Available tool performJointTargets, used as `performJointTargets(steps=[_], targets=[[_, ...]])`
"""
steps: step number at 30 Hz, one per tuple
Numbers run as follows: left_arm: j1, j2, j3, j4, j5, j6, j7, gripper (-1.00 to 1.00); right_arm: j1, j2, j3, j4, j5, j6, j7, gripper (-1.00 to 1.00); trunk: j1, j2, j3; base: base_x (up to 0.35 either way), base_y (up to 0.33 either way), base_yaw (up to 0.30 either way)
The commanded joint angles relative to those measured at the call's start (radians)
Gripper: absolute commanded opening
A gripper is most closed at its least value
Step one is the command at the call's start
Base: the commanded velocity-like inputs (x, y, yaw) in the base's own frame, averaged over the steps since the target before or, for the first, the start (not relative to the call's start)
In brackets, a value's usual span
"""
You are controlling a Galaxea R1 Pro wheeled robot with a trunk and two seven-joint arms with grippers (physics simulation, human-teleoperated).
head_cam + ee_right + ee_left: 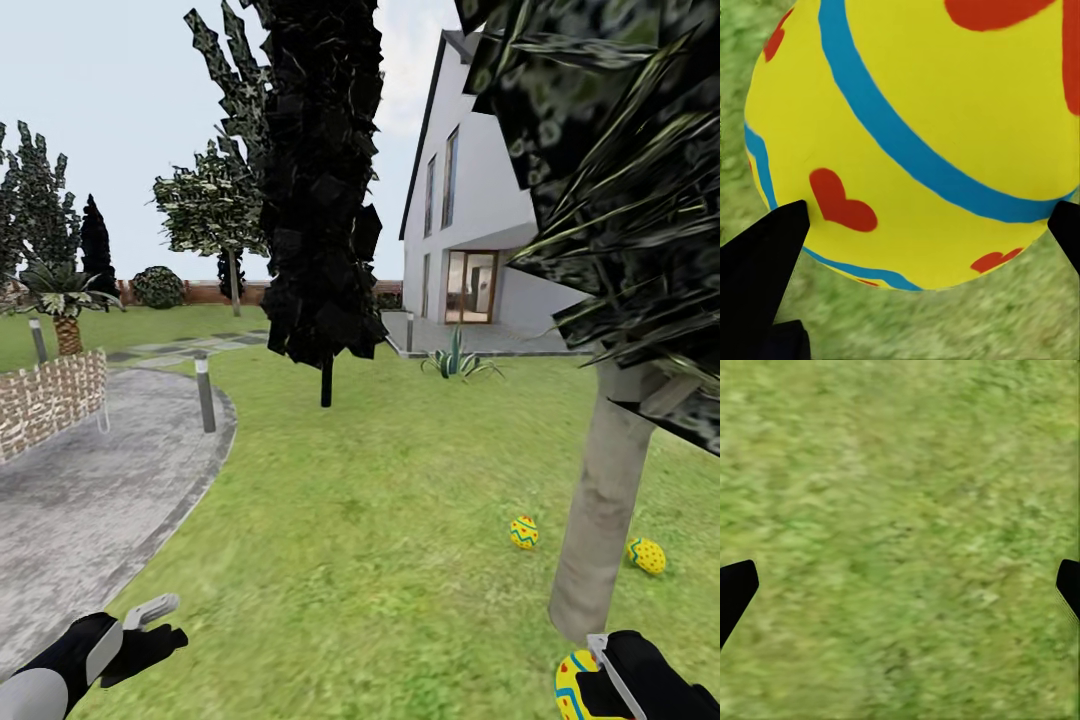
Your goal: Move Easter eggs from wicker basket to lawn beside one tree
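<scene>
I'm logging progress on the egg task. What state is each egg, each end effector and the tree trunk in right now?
Egg left of the trunk: lying on the lawn, loose.
Egg right of the trunk: lying on the lawn, loose.
Third egg: held in the right end effector, above the grass.
Left end effector: open, holding nothing.
Tree trunk: standing, slightly leaning.

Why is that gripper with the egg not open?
The right gripper is shut on the third Easter egg: its dark fingertips press both sides of it above the lawn.
</scene>
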Motion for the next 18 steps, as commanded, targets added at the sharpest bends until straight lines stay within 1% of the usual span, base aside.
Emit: performJointTargets(steps=[1,3,6,18], targets=[[0.000,0.000,0.001,-0.001,0.008,0.007,0.001,1.00,0.000,0.001,-0.005,-0.002,0.011,0.004,0.009,-1.00,0.001,-0.001,-0.001,0.321,0.000,0.000],[0.000,0.000,0.001,-0.001,0.008,0.007,0.001,1.00,0.000,0.001,-0.005,-0.001,0.011,0.004,0.009,-1.00,0.001,-0.001,-0.001,0.230,0.000,0.000],[0.000,0.000,0.001,-0.001,0.009,0.005,0.000,1.00,0.000,0.001,-0.005,-0.001,0.011,0.004,0.009,-1.00,0.001,-0.001,-0.001,0.037,0.000,0.000],[0.000,0.000,0.001,-0.001,0.010,0.005,-0.001,1.00,0.000,0.001,-0.005,-0.002,0.011,0.004,0.009,-1.00,0.047,-0.085,-0.039,0.001,0.000,0.000]])
